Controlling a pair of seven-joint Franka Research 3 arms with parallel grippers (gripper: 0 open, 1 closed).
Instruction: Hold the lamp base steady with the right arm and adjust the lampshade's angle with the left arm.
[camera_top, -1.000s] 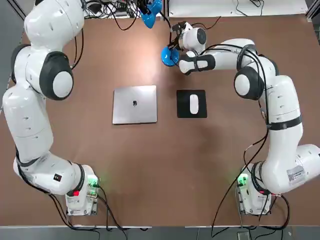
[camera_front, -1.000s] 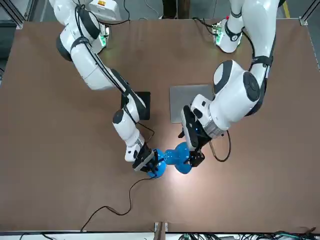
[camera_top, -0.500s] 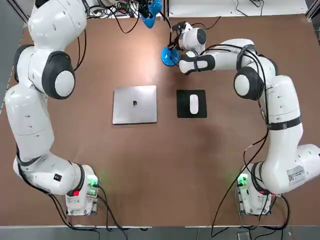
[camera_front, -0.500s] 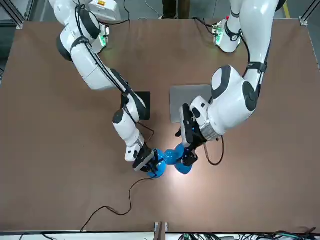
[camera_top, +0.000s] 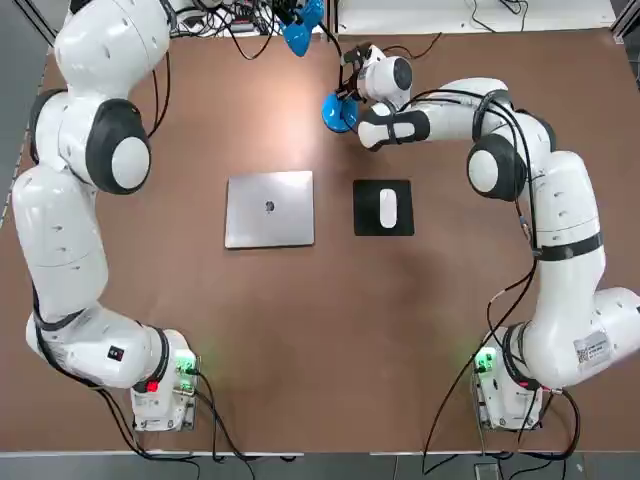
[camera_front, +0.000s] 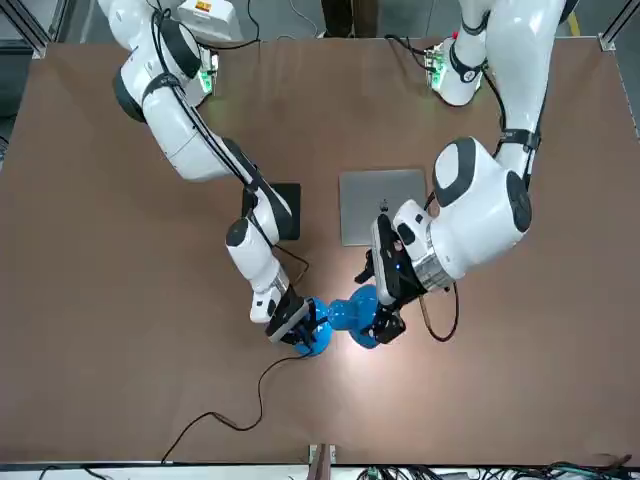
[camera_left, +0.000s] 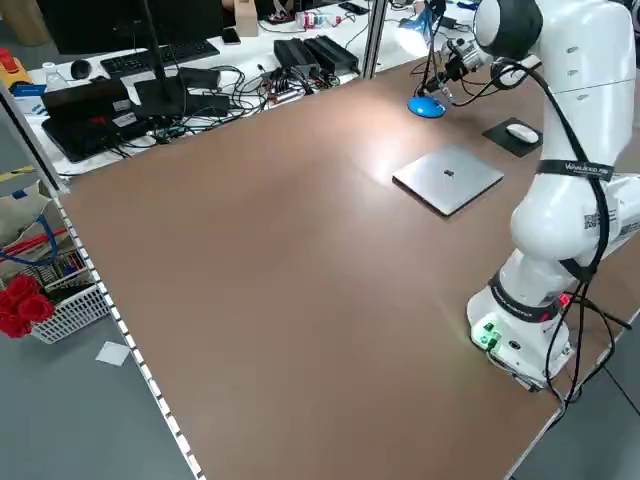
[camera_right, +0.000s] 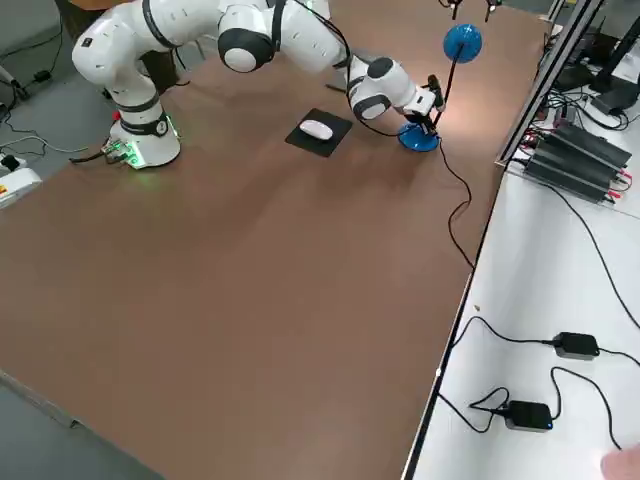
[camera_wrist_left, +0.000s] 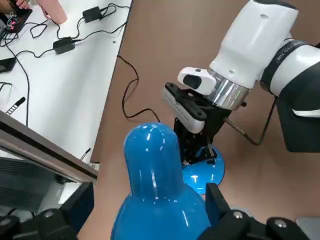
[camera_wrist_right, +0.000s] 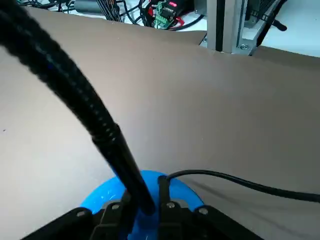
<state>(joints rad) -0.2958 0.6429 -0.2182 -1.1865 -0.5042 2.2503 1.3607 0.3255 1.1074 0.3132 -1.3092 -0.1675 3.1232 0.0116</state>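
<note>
The lamp base is a glossy blue disc near the table's far edge, also visible in the front view. My right gripper is shut on it, pinching the black neck just above the disc; it comes in low from the right. The blue lampshade hangs above and to the left of the base, lit and pointing down. My left gripper is open around the lampshade, one finger on each side. From the front, that gripper sits beside the shade.
A closed silver laptop and a white mouse on a black pad lie mid-table. The lamp's black cord trails to the far edge. A white bench with cables and power bricks runs beyond that edge.
My left arm's wrist and elbow have swung slightly, carrying the gripper a little. The right gripper and the lamp base have stayed put.
</note>
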